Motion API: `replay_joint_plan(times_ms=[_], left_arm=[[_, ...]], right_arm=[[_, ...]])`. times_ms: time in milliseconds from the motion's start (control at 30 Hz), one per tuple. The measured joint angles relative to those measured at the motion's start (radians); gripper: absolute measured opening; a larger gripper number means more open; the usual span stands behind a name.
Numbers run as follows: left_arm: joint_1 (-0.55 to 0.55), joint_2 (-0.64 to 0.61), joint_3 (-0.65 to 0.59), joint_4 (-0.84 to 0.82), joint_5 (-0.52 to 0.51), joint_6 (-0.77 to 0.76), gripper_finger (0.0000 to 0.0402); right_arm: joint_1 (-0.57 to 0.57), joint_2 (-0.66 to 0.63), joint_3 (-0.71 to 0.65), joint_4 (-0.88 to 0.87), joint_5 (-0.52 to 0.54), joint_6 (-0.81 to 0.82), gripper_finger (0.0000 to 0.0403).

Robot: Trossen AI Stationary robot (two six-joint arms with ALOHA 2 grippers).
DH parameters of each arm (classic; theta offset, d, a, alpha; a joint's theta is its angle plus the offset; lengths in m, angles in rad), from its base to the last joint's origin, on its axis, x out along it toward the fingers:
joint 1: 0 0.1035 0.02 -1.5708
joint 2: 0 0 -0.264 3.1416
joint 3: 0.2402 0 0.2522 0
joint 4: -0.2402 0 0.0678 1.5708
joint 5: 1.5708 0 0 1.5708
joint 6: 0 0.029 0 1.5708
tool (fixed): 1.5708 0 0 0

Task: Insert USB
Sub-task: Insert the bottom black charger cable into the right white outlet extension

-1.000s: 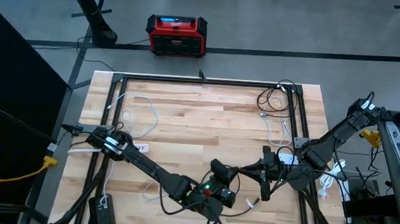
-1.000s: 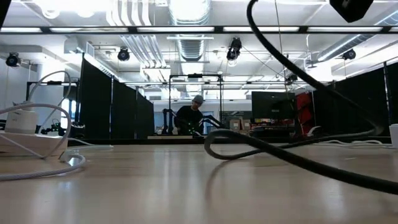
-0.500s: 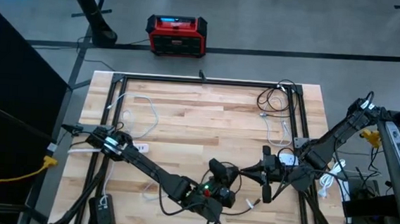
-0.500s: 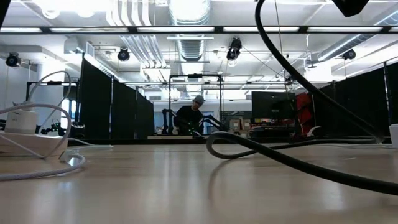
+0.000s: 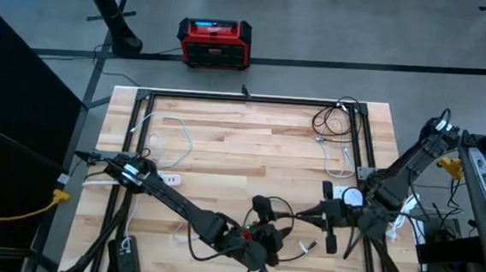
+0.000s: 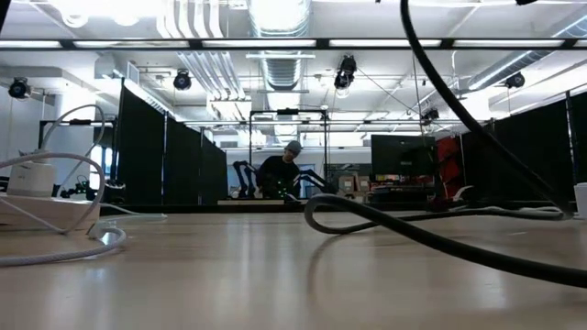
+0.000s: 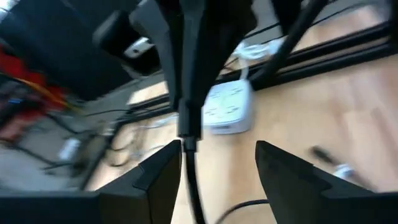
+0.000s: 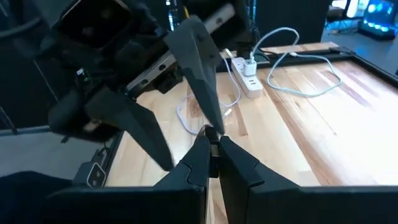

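Since a second ago the right tool [image 5: 316,214] has drawn back toward the desk's [image 5: 242,144] right edge, and the black cable [image 6: 440,240] in the low view has swung further right, while the left tool [image 5: 265,216] has widened. Seen from above, both tools sit near the desk's front edge, the left one just left of the right one, with a dark loop of cable between them. In the right wrist view the right tool [image 8: 211,152] is pinched tight on the small dark cable end, which looks like the USB plug [image 8: 210,133]. The left wrist view shows the left tool [image 7: 217,163] with its fingers [image 7: 158,171] spread apart and the cable [image 7: 191,180] running down between them, not gripped. A white power strip [image 5: 161,179] lies toward the desk's left side and a white adapter block [image 7: 227,110] sits by the black frame rail at its right. My reading is that the cable has just been handed to the right tool; insertion is not yet begun. Next, the left tool must close on the cable and the right tool let go; then the plug must be carried to a socket, lined up squarely, and pushed straight in without snagging the loop.
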Motion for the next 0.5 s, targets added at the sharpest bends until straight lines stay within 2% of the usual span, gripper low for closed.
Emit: replay_joint_plan(times_ms=[167, 500], left_arm=[[0.012, 0.000, -0.001, 0.001, -0.023, -0.116, 0.0171], [0.014, 0.000, -0.001, 0.075, -0.013, -0.125, 0.0118]], right_arm=[[0.011, 0.000, 0.000, 0.000, 0.015, -0.032, 0.0007], [0.022, 0.000, 0.000, 0.012, 0.012, -0.062, 0.0007]])
